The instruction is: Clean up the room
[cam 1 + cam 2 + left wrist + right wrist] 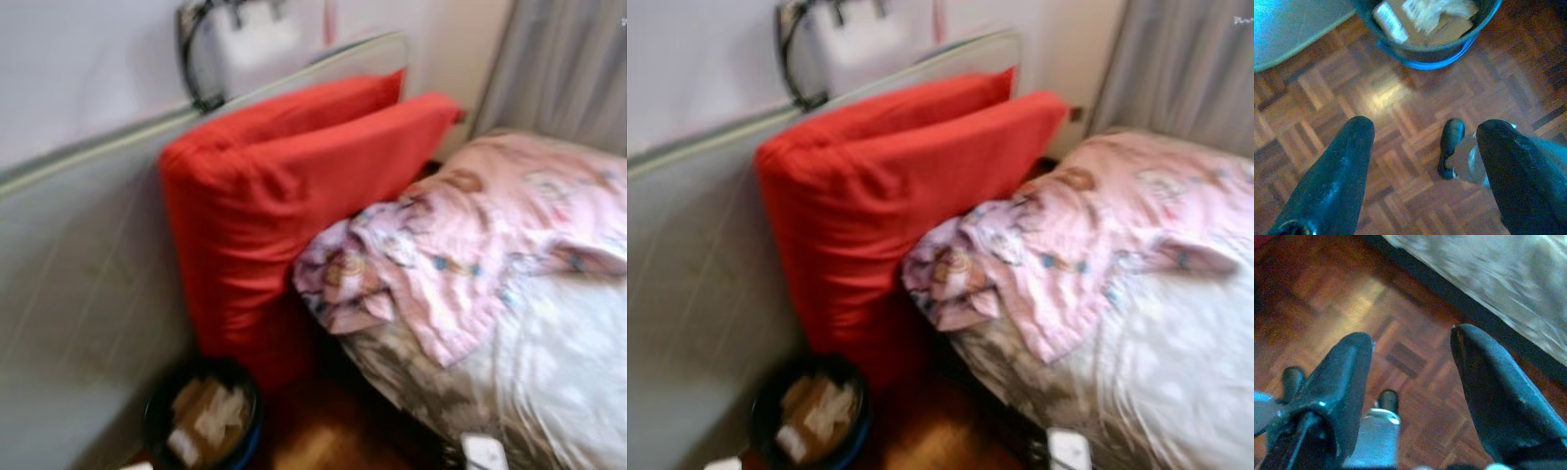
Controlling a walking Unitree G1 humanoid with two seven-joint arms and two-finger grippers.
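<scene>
One red cushion (284,186) — one bin (201,421)

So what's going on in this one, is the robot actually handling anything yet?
Not yet. The robot faces a red cushion leaning against the wall beside a bed with a crumpled pink blanket. A dark bin holding paper scraps sits on the wood floor below the cushion. The left gripper and right gripper both hang open over the floor, holding nothing. The head views are blurred.
</scene>
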